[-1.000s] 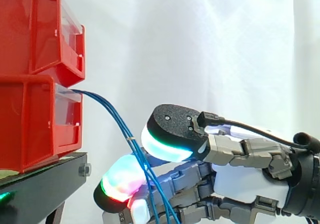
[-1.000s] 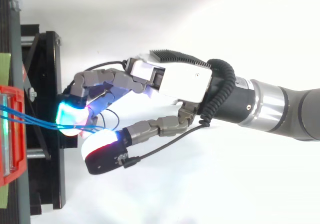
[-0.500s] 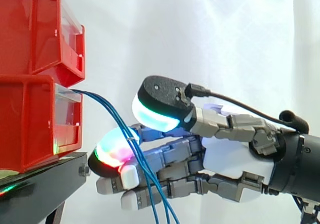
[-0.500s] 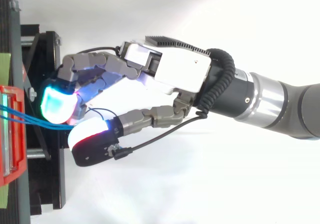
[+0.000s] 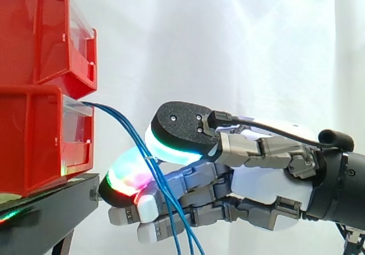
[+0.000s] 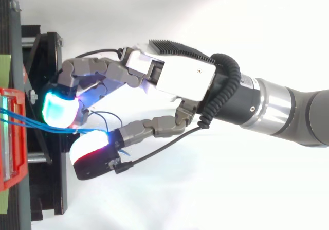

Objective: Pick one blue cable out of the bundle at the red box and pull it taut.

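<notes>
- Robot hand (image 6: 180, 78) is at the blue cables (image 5: 126, 128) with thumb and fingers still apart, near the red box (image 5: 34, 135)
- Grasp is not made yet; cables curve slackly from the box, so pulling taut remains
- How many strands it will hold is unclear; cables run off the bottom edge

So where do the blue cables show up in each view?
Side view: the blue cables arc from the red bins at left down to the bottom edge.
Top view: the blue cables run rightward from the left edge, mid-height.
Shared landmark: the red bins.
</notes>
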